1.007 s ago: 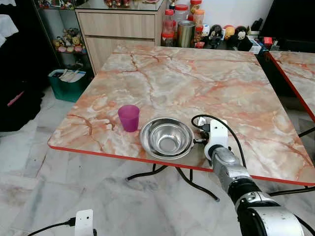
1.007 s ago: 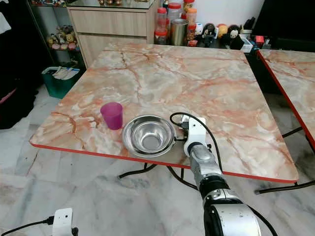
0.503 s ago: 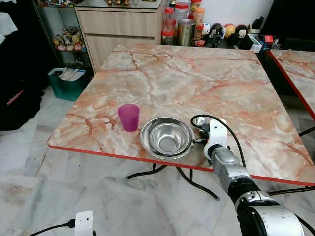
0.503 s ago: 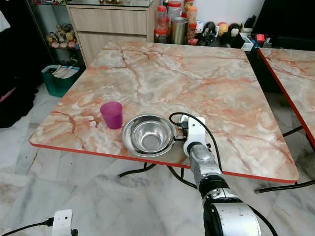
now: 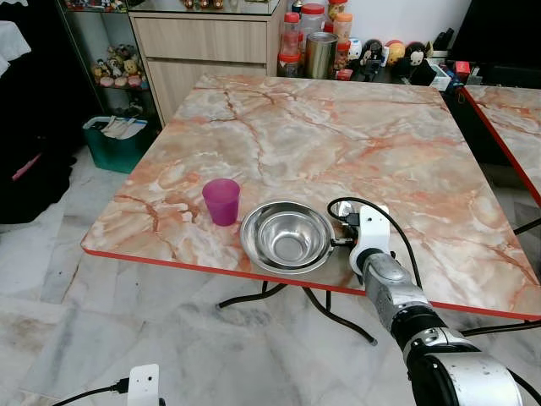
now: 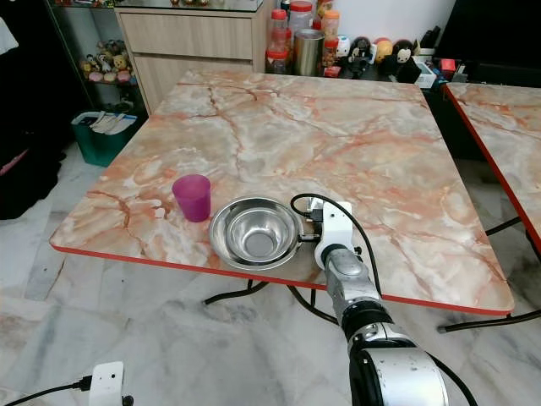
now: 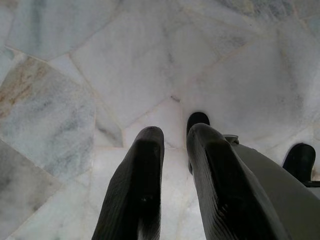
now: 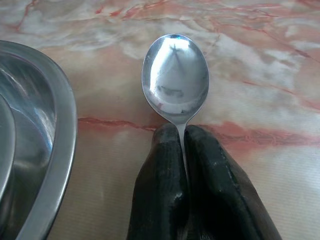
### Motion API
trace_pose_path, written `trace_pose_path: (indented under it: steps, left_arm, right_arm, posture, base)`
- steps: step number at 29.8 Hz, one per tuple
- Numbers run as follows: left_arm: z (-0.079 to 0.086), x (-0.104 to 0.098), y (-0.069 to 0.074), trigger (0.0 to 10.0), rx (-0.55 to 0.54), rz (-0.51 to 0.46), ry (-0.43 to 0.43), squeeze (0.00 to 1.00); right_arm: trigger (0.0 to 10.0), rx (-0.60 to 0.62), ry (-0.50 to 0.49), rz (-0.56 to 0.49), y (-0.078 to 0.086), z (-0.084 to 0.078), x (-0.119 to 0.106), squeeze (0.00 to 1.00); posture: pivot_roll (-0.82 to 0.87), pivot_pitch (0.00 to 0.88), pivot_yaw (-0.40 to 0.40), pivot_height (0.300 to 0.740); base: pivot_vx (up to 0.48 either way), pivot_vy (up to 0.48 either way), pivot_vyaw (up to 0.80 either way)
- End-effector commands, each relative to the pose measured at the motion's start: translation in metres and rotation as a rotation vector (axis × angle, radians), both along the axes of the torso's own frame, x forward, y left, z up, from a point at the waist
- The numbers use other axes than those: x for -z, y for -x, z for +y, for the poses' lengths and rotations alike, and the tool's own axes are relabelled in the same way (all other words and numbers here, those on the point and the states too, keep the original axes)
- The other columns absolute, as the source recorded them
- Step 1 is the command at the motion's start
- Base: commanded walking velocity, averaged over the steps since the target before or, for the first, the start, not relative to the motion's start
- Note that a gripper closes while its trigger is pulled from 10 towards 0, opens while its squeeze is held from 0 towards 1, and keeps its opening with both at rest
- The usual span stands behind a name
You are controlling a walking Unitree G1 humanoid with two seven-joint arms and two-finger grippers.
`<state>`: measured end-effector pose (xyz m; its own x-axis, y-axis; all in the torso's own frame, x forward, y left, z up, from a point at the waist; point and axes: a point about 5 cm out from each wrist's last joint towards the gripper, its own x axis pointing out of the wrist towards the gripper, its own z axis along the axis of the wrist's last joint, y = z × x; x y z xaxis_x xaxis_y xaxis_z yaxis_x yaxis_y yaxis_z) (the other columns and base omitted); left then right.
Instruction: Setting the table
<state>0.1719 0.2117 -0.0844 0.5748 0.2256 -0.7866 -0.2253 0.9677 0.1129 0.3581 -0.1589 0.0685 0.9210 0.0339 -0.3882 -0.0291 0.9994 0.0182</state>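
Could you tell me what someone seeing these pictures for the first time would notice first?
Most striking is the shiny steel bowl near the front edge of the orange marble table, with a purple cup standing just to its left. Right beside the bowl, the right gripper is shut on a spoon, holding it by the handle low over the tabletop. The left gripper hangs idle over the pale marble floor.
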Motion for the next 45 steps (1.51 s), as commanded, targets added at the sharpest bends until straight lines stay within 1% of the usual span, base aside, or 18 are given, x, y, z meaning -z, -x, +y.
trace_pose_path:
  steps: [1,2,3,4,8,9,10,11,12,13,14,27,30,32,43,45]
  left_arm:
    - [0.001,0.003,0.007,10.0,0.002,0.036,-0.005,0.0]
    - [0.001,0.003,0.007,10.0,0.002,0.036,-0.005,0.0]
    - [0.001,0.003,0.007,10.0,0.002,0.036,-0.005,0.0]
    - [0.001,0.003,0.007,10.0,0.001,0.037,-0.006,0.0]
    - [0.001,0.003,0.007,10.0,0.002,0.037,-0.007,0.0]
    - [0.001,0.003,0.007,10.0,0.002,0.038,-0.007,0.0]
    - [0.002,0.003,0.007,10.0,0.002,0.038,-0.008,0.0]
    - [0.002,0.003,0.008,10.0,0.002,0.038,-0.008,0.0]
    - [0.002,0.003,0.008,10.0,0.002,0.038,-0.008,0.0]
    - [0.002,0.004,0.008,10.0,0.003,0.038,-0.008,0.0]
    - [0.002,0.004,0.008,10.0,0.002,0.038,-0.008,0.0]
    - [0.003,0.004,0.008,10.0,0.002,0.041,-0.01,0.0]
    - [0.004,0.003,0.008,10.0,0.001,0.041,-0.011,0.0]
    - [0.004,0.003,0.008,10.0,0.001,0.042,-0.011,0.0]
    - [0.004,0.003,0.007,10.0,0.001,0.043,-0.008,0.0]
    - [0.004,0.003,0.007,10.0,0.001,0.044,-0.009,0.0]
  right_arm:
    - [10.0,0.001,0.005,0.038,0.004,-0.001,0.007,0.22]
    - [10.0,0.001,0.005,0.038,0.004,-0.001,0.007,0.22]
    - [10.0,0.002,0.005,0.038,0.004,0.0,0.008,0.07]
    - [10.0,0.002,0.005,0.04,0.004,0.0,0.008,0.0]
    - [10.0,0.001,0.003,0.041,0.004,0.001,0.008,0.0]
    - [10.0,0.0,0.001,0.043,0.005,0.001,0.009,0.62]
    - [10.0,0.001,0.001,0.043,0.005,0.001,0.009,0.7]
    - [10.0,0.003,0.005,0.044,0.005,0.001,0.009,0.68]
    - [10.0,0.005,0.01,0.046,0.005,0.0,0.009,0.54]
    - [10.0,0.006,0.014,0.047,0.005,0.0,0.009,0.54]
    - [10.0,0.007,0.016,0.047,0.005,0.0,0.01,0.0]
    - [10.0,0.01,0.011,0.042,0.004,0.0,0.008,0.0]
    - [10.0,0.021,0.0,-0.01,0.0,-0.001,0.0,0.0]
    - [10.0,0.02,-0.005,-0.024,-0.002,0.0,-0.003,0.0]
    - [10.0,0.025,-0.012,-0.045,-0.005,0.0,-0.009,0.0]
    - [10.0,0.03,-0.016,-0.065,-0.007,0.0,-0.012,0.0]
  posture:
    - [0.03,0.064,-0.019,0.74]
    - [0.03,0.064,-0.019,0.74]
    - [0.03,0.064,-0.019,0.74]
    - [0.03,0.064,-0.018,0.74]
    - [0.03,0.065,-0.017,0.74]
    - [0.03,0.065,-0.017,0.74]
    - [0.03,0.065,-0.016,0.74]
    - [0.03,0.065,-0.016,0.74]
    - [0.03,0.065,-0.016,0.74]
    - [0.03,0.065,-0.016,0.74]
    - [0.03,0.065,-0.016,0.74]
    - [0.03,0.064,-0.015,0.74]
    - [0.03,0.063,-0.013,0.74]
    - [0.03,0.062,-0.012,0.74]
    - [0.03,0.059,-0.012,0.74]
    - [0.03,0.059,-0.012,0.74]
  base:
    - [0.0,0.0,0.0]
    - [0.0,0.0,0.0]
    - [0.0,0.0,0.0]
    - [0.0,0.0,0.0]
    - [0.0,0.0,0.0]
    - [0.0,0.0,0.0]
    - [0.0,0.0,0.0]
    - [0.0,0.0,0.0]
    - [0.0,0.0,0.0]
    - [0.0,0.0,0.0]
    - [0.0,0.0,0.0]
    - [0.0,0.0,0.0]
    - [0.0,0.0,0.0]
    - [0.0,0.0,0.0]
    - [0.0,0.0,0.0]
    - [0.0,0.0,0.0]
